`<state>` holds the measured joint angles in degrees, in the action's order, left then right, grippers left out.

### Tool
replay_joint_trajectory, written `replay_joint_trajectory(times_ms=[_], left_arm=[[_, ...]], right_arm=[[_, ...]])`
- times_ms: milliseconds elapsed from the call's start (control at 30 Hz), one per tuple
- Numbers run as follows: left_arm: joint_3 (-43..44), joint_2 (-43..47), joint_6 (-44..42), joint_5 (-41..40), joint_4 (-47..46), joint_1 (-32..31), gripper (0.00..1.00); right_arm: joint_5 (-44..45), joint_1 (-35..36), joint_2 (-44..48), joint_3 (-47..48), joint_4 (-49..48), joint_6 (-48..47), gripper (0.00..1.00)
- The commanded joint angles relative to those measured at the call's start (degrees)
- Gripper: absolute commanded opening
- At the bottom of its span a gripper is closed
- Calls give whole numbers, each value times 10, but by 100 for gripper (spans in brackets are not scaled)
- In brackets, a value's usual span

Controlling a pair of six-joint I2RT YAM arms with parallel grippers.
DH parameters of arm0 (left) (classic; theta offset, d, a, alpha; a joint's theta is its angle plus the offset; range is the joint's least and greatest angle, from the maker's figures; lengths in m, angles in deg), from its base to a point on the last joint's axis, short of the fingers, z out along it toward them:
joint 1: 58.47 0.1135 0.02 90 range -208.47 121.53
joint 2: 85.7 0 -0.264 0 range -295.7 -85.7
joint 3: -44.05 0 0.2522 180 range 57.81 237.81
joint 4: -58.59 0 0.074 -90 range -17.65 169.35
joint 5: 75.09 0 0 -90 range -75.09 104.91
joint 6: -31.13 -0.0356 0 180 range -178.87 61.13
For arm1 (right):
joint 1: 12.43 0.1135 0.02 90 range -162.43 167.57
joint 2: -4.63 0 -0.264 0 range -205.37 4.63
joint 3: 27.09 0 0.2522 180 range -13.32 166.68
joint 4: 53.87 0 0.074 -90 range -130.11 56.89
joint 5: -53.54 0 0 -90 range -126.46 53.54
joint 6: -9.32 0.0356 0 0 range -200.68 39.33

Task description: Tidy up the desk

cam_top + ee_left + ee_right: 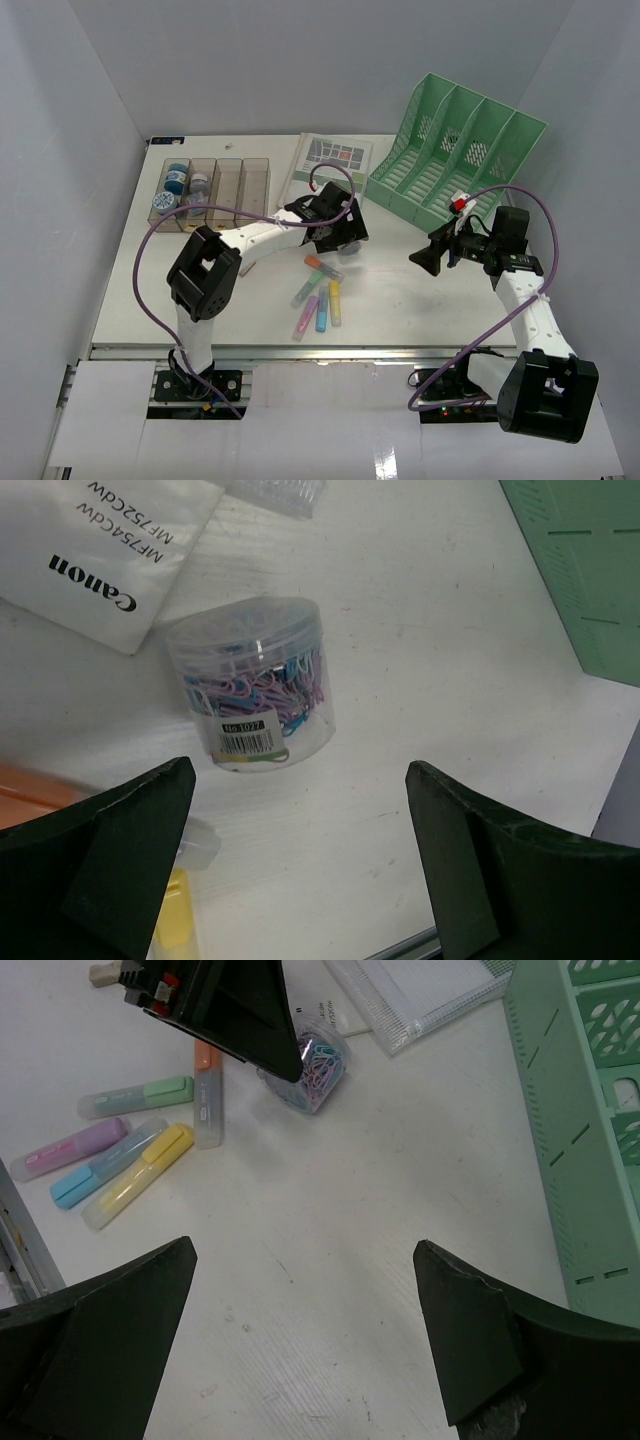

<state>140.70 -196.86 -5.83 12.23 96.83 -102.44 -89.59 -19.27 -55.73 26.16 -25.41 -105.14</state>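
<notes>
Left gripper point(298, 768) nearer, jaws apart; jar of paper clips point(255, 685) just beyond them, near the centre of the desk point(430, 650). Right gripper point(305, 1247) likewise spread, well apart.

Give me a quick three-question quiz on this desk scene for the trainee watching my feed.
1. Multiple choice: what lies just ahead of the open left gripper? A) a clear tub of paper clips B) a stapler C) a roll of tape
2. True or false: the right gripper is shut on a highlighter.
3. Count: how many highlighters lie on the desk?
Key: 1 A. 2 False: it is open and holds nothing. 3 Five: orange, green, purple, blue and yellow.
</notes>
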Motion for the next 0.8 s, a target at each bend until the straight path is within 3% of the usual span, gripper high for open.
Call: replay_joint_trajectory(times_ms=[0, 400, 600, 767], left_arm=[[31, -11, 13, -34, 2, 0, 96], [63, -63, 36, -40, 4, 0, 82], [52, -53, 40, -48, 5, 0, 65], [40, -35, 37, -29, -8, 0, 43]], right_arm=[[-18, -5, 8, -3, -17, 2, 96], [-24, -11, 5, -3, -15, -1, 96], [-26, -13, 6, -3, -13, -3, 96], [-28, -14, 5, -4, -13, -4, 96]])
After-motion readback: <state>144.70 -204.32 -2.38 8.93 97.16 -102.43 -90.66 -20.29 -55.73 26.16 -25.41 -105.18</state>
